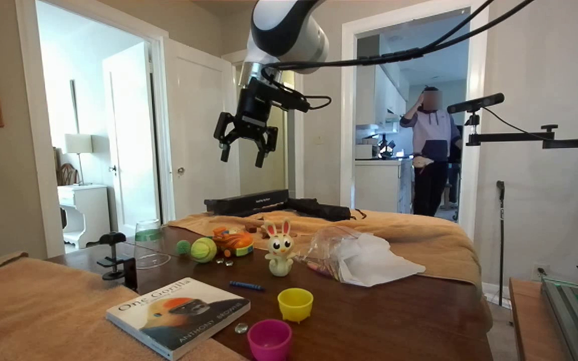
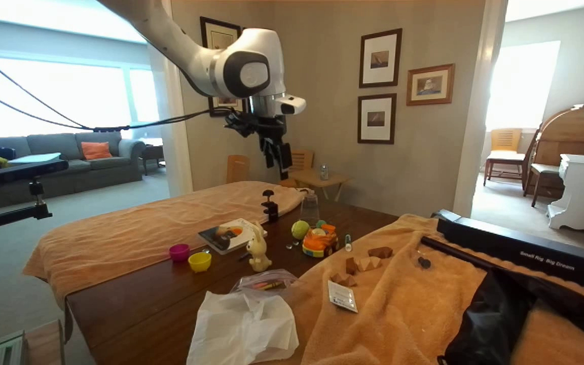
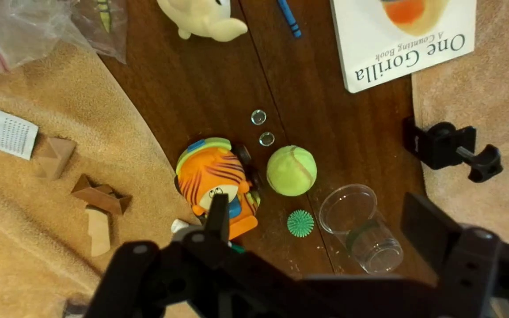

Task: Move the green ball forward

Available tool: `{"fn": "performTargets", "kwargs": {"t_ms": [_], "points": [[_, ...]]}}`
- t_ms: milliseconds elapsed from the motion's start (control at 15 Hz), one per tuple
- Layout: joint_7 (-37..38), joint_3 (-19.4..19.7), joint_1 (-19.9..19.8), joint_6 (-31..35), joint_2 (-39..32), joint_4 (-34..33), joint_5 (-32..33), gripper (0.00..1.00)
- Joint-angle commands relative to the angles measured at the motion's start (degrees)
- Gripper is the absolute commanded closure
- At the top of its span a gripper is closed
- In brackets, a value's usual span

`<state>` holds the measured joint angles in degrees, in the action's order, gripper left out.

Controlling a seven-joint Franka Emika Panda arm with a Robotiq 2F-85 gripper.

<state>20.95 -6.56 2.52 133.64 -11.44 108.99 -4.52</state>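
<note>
Claw (image 1: pixel 242 160) pointing down, fingers (image 1: pixel 225 153) spread, arm (image 2: pixel 190 62) bent high above the table (image 1: pixel 369 321)

Pink cup (image 1: pixel 269 348) near yellow cup (image 1: pixel 295 311)

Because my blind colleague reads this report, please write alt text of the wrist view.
A yellow-green tennis ball lies on a wooden table, seen from above past an open, empty gripper. Near it are an orange toy car, a spiky green ball and a clear cup, with a book at upper right.
</note>
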Motion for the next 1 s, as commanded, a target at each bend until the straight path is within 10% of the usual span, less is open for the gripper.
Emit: {"fn": "performTargets", "kwargs": {"t_ms": [0, 933], "points": [[2.8, 1.9, 2.7, -10.6, -7.7, -12.8, 2.0, 0.00], [-8.1, 2.4, 1.7, -6.6, -10.9, -12.3, -0.9, 0.00]]}}
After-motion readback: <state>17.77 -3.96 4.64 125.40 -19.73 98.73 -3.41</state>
